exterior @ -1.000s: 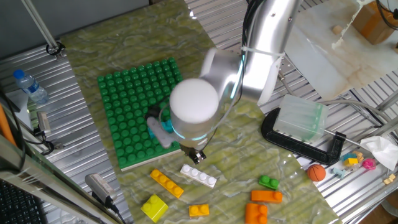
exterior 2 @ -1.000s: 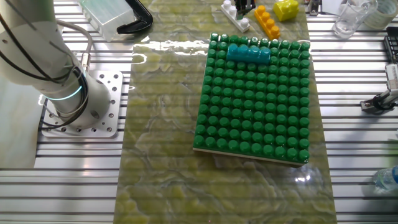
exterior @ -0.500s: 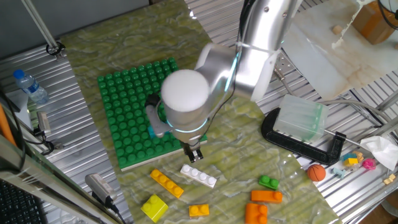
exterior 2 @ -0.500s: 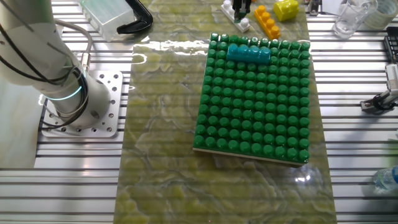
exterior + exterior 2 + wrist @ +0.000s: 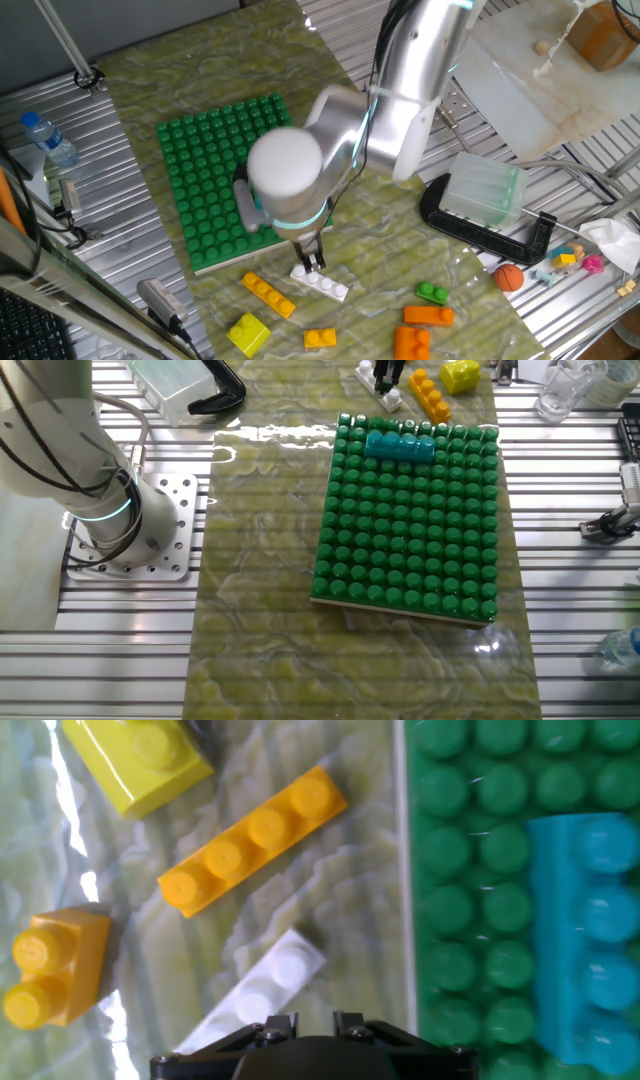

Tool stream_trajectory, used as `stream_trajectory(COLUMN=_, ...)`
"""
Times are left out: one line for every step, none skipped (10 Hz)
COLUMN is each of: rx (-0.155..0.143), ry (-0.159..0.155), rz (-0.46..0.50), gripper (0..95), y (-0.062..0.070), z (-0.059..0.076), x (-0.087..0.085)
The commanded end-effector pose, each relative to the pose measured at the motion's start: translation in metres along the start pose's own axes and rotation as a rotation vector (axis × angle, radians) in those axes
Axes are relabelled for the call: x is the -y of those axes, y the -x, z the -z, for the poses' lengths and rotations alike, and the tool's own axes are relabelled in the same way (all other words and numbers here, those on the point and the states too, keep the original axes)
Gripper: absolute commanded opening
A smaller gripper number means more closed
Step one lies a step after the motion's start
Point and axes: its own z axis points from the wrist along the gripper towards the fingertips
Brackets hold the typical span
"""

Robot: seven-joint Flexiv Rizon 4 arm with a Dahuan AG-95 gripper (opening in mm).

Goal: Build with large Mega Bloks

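A teal brick point(image 5: 400, 446) is pressed onto the green baseplate point(image 5: 210, 160) near its edge; it also shows in the hand view as the teal brick point(image 5: 585, 935). My gripper point(image 5: 313, 263) hangs just above one end of a long white brick point(image 5: 321, 284) on the mat, open, with nothing between its fingers. From the hand camera the white brick point(image 5: 262, 988) runs under my gripper point(image 5: 312, 1018). Beside it lie a long orange-yellow brick point(image 5: 255, 840), a yellow brick point(image 5: 135, 755) and a short orange brick point(image 5: 55, 965).
More bricks lie to the right: a green one point(image 5: 432, 293) and orange ones point(image 5: 420, 328). A small orange ball point(image 5: 509, 277), a black clamp point(image 5: 480, 232) with a clear box point(image 5: 485, 190), and a water bottle point(image 5: 45, 138) stand around the mat.
The arm has come down a little, so the fingers now hang lower over the white brick.
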Motion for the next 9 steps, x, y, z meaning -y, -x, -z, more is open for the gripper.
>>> stream_trajectory(rx=0.016, ry=-0.005, rz=-0.006, gripper=0.0, y=0.000, z=-0.004, x=0.004)
stream_trajectory(rx=0.018, ry=-0.008, rz=-0.007, gripper=0.0, y=0.001, z=-0.005, x=0.004)
stream_trajectory(rx=0.025, ry=-0.010, rz=-0.008, gripper=0.0, y=0.002, z=-0.008, x=0.004)
stream_trajectory(rx=0.031, ry=-0.012, rz=-0.007, gripper=0.0, y=0.003, z=-0.011, x=0.005)
stream_trajectory(rx=0.042, ry=-0.012, rz=-0.005, gripper=0.0, y=0.005, z=-0.016, x=0.005)
stream_trajectory(rx=0.048, ry=-0.011, rz=-0.006, gripper=0.0, y=0.006, z=-0.018, x=0.005)
stream_trajectory(rx=0.064, ry=-0.004, rz=-0.004, gripper=0.0, y=0.008, z=-0.020, x=0.005)
stream_trajectory(rx=0.071, ry=-0.002, rz=-0.002, gripper=0.0, y=0.009, z=-0.018, x=0.003)
stream_trajectory(rx=0.075, ry=0.003, rz=-0.002, gripper=0.0, y=0.011, z=-0.015, x=0.000)
